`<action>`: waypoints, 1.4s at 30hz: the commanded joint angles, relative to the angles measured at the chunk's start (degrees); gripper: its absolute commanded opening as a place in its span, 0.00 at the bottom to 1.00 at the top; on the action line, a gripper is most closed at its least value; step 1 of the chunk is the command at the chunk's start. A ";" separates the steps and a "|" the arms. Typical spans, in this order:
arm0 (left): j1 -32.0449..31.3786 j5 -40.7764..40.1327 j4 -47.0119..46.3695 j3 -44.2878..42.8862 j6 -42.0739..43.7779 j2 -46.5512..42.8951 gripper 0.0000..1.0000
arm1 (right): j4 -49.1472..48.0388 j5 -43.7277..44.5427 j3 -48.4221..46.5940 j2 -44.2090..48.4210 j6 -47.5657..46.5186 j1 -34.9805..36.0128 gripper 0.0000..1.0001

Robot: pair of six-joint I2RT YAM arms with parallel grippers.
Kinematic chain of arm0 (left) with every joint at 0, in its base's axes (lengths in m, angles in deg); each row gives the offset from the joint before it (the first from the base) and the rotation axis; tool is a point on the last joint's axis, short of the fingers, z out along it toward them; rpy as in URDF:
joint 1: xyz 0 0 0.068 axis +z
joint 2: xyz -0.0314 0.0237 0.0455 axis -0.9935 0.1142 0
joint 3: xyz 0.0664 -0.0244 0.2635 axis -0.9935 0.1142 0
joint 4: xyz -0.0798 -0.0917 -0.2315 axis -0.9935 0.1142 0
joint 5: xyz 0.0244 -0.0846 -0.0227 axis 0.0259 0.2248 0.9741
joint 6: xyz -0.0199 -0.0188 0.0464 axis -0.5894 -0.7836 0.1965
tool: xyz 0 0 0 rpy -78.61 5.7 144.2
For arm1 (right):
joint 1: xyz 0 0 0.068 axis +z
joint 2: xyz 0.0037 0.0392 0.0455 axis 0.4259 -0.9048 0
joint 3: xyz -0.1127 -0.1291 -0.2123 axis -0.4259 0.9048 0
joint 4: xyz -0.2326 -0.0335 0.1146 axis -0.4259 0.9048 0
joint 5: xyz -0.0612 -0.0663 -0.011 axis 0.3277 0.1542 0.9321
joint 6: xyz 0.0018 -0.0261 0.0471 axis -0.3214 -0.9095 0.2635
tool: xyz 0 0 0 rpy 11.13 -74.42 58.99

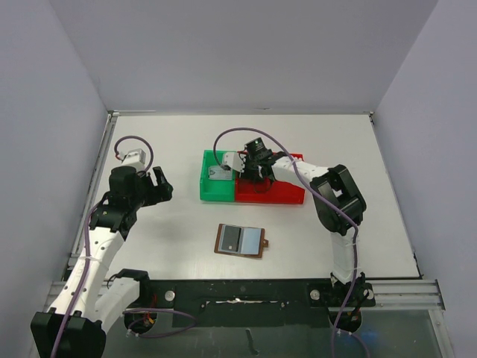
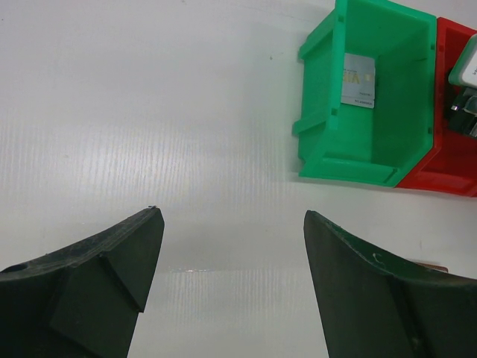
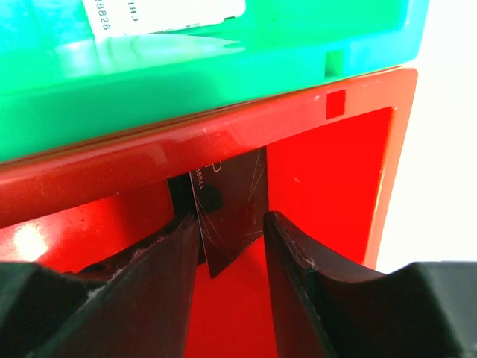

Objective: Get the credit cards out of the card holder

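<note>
**Black card inside the red bin, right jaws parted around it**

The black card stands tilted inside the red bin, its far end against the bin's wall. It shows in the gap between the fingers of the right gripper. Those jaws stand partly apart and do not look pinched on it, though I cannot tell whether the left finger touches its edge. This looks like a drop-off, with the gripper low in the bin so the card lands inside.

A silver card lies flat in the green bin, which touches the red one. The pair sits mid-worktop, toward the far edge.

The card holder lies spread open and flat near the middle of the near edge, well apart from both bins. Its left panel looks dark and its right pale. Whether a card remains inside is too small to tell.

The left gripper hovers wide open and empty over the left side of the worktop, probably parked out of the way.
</note>
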 commanded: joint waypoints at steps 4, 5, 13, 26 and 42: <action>0.21 1.60 -3.85 -0.68 0.94 0.15 0.75 | 0.83 -3.79 -2.97 2.14 1.97 -0.64 0.50; 0.21 1.70 -3.79 -0.65 0.94 0.11 0.75 | 0.95 -4.19 -2.99 2.42 1.99 -0.79 0.50; 0.21 2.36 -3.83 -0.68 0.94 0.54 0.75 | -0.05 -4.98 -3.37 5.42 5.62 -1.34 0.52; 0.12 3.33 -3.75 -0.62 0.94 0.57 0.75 | -22.30 4.13 17.33 31.96 44.40 -1.46 0.79; -0.27 4.40 -3.83 -0.39 0.54 1.25 0.74 | -13.67 6.15 40.40 55.58 95.73 -2.62 0.98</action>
